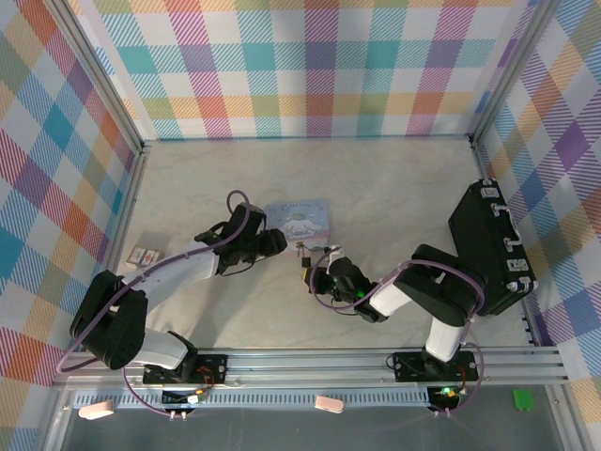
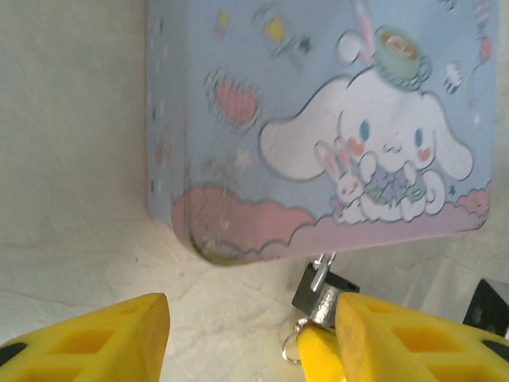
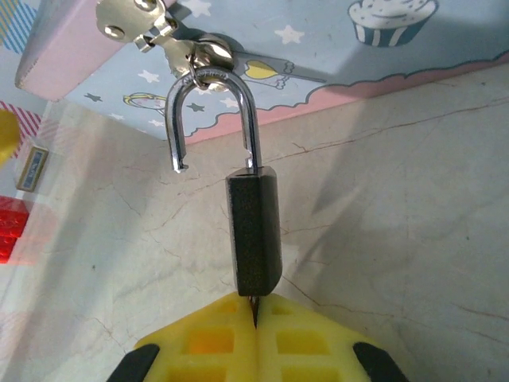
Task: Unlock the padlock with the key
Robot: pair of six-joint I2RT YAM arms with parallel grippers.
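black padlock (image 3: 254, 235), pastel blue-lilac tin (image 2: 318, 119)

A: Key (image 3: 254, 309): only a sliver shows below the padlock (image 3: 254, 235); rest buried between the right fingers (image 3: 294, 322).
B: Noted; left wrist view: padlock partly behind the finger on the picture's right; tin (image 2: 318, 119) cut by the top edge; overhead, shackle too small to read.

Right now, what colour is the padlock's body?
The padlock body is blackish; the right wrist view shows it best.
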